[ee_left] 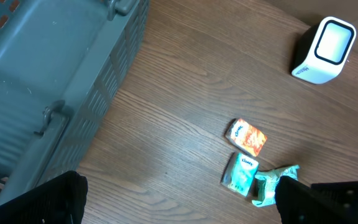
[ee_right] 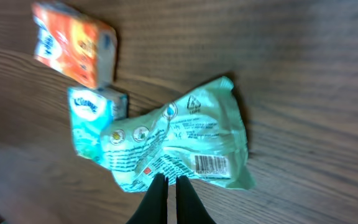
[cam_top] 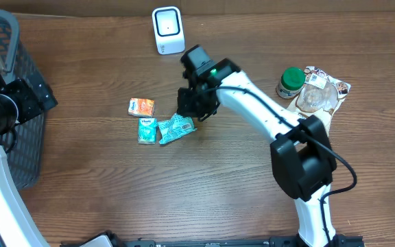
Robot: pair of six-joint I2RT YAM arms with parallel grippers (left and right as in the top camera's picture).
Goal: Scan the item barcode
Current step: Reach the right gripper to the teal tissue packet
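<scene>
Right gripper (ee_right: pixel 170 180) is closed, hovering empty above the teal packet (ee_right: pixel 185 143) at frame centre on the table (ee_right: pixel 303 74). The packet looks light, soft and crinkly. Hold it by the edge seam, leaving the barcode (ee_right: pixel 211 163) exposed.

- We see a grey basket (ee_left: pixel 55 74) filling the upper left of the wooden table (ee_left: pixel 185 74).
- A white scanner (ee_left: pixel 324 50) stands at upper right.
- An orange tissue pack (ee_left: pixel 248 137) lies just above a teal tissue pack (ee_left: pixel 241 175), which touches a crumpled green packet (ee_left: pixel 269 185).
- Our left gripper (ee_left: pixel 179 200) is spread wide.
</scene>
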